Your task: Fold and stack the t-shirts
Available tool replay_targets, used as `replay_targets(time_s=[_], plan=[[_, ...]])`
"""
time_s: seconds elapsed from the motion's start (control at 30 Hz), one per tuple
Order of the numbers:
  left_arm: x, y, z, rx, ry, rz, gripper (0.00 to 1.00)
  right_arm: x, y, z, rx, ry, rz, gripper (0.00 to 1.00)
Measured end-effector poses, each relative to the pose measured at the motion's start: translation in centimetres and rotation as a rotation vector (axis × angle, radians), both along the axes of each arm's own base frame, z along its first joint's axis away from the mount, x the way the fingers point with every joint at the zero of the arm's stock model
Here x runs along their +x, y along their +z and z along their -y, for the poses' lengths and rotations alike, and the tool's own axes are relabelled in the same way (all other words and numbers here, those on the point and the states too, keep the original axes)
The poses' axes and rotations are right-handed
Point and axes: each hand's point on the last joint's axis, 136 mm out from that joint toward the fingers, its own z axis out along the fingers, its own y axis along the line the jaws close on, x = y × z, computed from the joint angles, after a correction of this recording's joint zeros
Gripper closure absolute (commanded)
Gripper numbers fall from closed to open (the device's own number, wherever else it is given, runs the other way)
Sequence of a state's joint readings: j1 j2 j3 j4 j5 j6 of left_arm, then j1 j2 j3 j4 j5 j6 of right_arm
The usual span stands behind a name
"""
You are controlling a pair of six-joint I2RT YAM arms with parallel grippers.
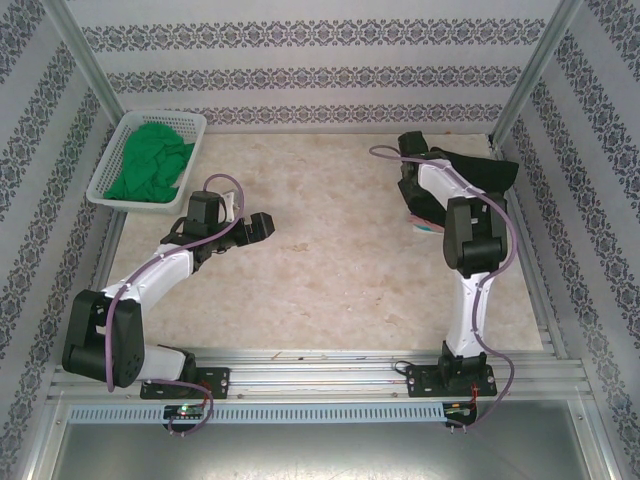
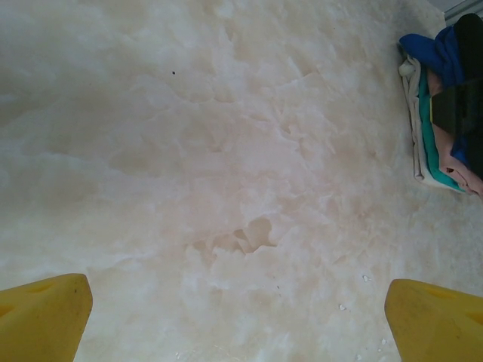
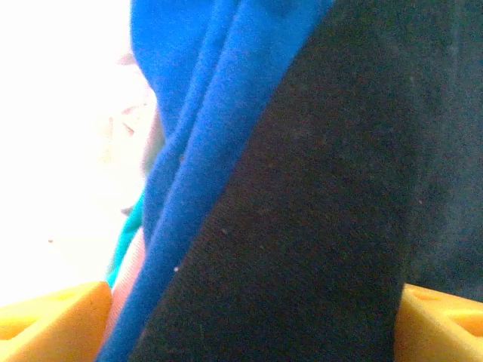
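The black t-shirt (image 1: 482,170) lies on top of a pile of folded shirts at the right edge of the surface (image 1: 340,270), toward the far end. In the right wrist view its dark cloth (image 3: 317,211) spreads across the gap between the two yellow fingers. Beside it is the blue t-shirt (image 3: 192,113) in loose folds, with slivers of teal and pink cloth lower down.

The right pincer (image 3: 253,320) stands wide over the black cloth, one finger at each lower corner of that view. Whether the fingers touch the cloth cannot be told.

From the left wrist the same pile shows side-on. The blue t-shirt (image 2: 429,51) is bunched at one end, and the pink t-shirt (image 2: 447,157) is a thin layer among teal and pale ones.

The green t-shirt (image 1: 150,165) is crumpled, unfolded, inside the white lattice basket (image 1: 107,168) at the far left corner, well apart from the pile.

The left pincer (image 1: 262,225) hangs over bare marble-patterned surface left of the middle. It is spread wide with nothing in it, and its yellow fingertips (image 2: 45,317) sit at the lower corners of the left wrist view.
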State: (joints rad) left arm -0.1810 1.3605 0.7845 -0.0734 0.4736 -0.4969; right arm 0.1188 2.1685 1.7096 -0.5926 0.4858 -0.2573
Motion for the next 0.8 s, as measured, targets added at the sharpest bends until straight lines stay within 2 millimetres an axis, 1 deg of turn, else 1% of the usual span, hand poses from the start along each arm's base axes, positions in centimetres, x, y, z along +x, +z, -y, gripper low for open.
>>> replay_targets(time_s=[0.1,0.17,0.23,0.3,0.37,0.4,0.47,0.53,0.57,0.6,0.63,0.67,0.7,0.73,0.8], plan=[[-0.2,0.0,-0.1,0.003,0.000,-0.006,0.00,0.3,-0.4,0.2,0.010,0.021,-0.013,0.06],[-0.4,0.2,-0.3,0.010,0.002,-0.006,0.00,0.3,-0.4,0.0,0.021,0.034,-0.018,0.03],[-0.6,0.6,-0.7,0.019,0.009,0.002,0.00,0.1,-0.3,-0.4,0.039,0.043,-0.020,0.02],[-0.7,1.0,-0.9,0.025,0.013,0.011,0.00,-0.1,0.4,-1.0,0.065,0.043,-0.014,0.02],[-0.7,1.5,-1.1,0.028,0.015,0.017,0.00,-0.4,1.8,-1.7,0.095,0.042,0.006,0.02],[-0.7,1.8,-1.2,0.032,0.018,0.021,0.00,-0.7,2.9,-2.2,0.109,0.039,0.023,0.02],[-0.8,2.1,-1.4,0.041,0.021,0.028,0.00,-1.2,5.3,-3.1,0.131,0.034,0.065,0.02],[-1.1,2.4,-1.6,0.054,0.024,0.033,0.00,-2.2,8.8,-4.1,0.165,0.017,0.138,0.02],[-1.2,2.5,-1.8,0.061,0.026,0.035,0.00,-2.9,10.0,-4.4,0.183,0.005,0.169,0.02],[-1.4,2.6,-1.9,0.070,0.030,0.035,0.00,-4.1,11.3,-4.7,0.209,-0.014,0.201,0.02],[-1.6,2.7,-2.1,0.078,0.034,0.037,0.00,-5.5,12.3,-4.9,0.245,-0.044,0.233,0.02],[-1.6,2.7,-2.4,0.085,0.039,0.038,0.00,-7.0,12.8,-5.1,0.289,-0.073,0.254,0.02],[-1.7,2.8,-2.6,0.094,0.045,0.040,0.00,-8.7,12.9,-5.1,0.349,-0.109,0.276,0.02],[-1.7,2.8,-2.9,0.102,0.052,0.040,0.00,-10.5,12.5,-4.8,0.407,-0.156,0.288,0.02],[-1.7,2.6,-3.6,0.112,0.067,0.036,0.00,-13.8,10.6,-3.3,0.511,-0.267,0.302,0.02]])
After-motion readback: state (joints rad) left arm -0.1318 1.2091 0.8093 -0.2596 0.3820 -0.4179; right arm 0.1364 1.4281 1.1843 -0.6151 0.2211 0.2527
